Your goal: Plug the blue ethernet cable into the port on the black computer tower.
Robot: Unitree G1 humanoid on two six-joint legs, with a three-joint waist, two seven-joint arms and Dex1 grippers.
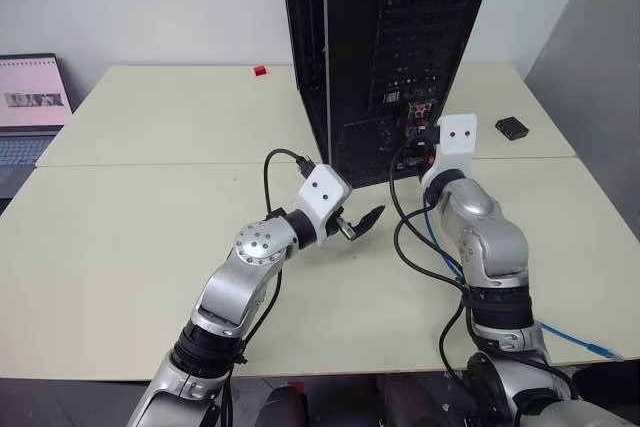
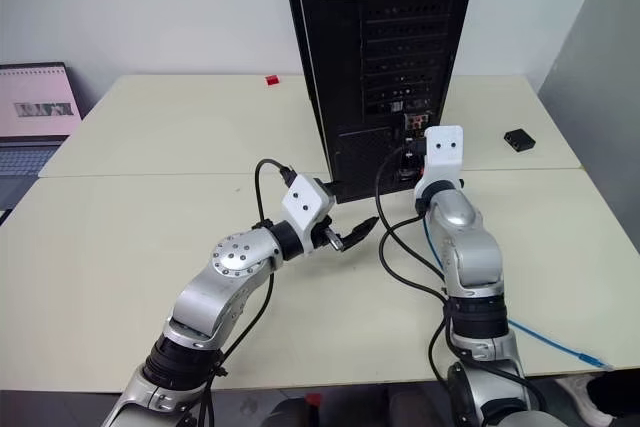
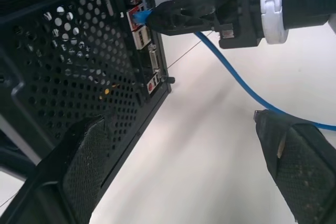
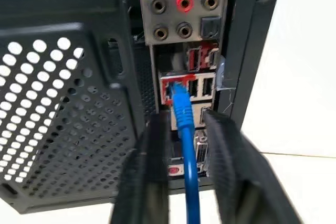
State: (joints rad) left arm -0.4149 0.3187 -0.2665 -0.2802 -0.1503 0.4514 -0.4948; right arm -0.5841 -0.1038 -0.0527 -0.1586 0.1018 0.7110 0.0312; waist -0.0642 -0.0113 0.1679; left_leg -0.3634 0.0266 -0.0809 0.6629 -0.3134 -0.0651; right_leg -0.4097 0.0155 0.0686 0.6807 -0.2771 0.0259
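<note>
Cable seated, release under way

Upper centre of the right wrist view, the blue ethernet cable (image 4: 182, 109) sits in the port (image 4: 169, 92) of the black computer tower (image 1: 385, 47). The right end effector (image 4: 185, 129) stands narrowly parted beside it, apparently gripping nothing; the left end effector (image 1: 362, 221) gapes wide, empty. Next move, likely: retreat straight back without snagging.

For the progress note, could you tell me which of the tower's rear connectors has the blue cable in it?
The red-rimmed port, just below the round audio jacks, holds the blue ethernet cable; the sockets beside it are unoccupied.

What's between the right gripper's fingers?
Right wrist view: the cable runs between the right gripper's fingers, its plug at the port.
</note>
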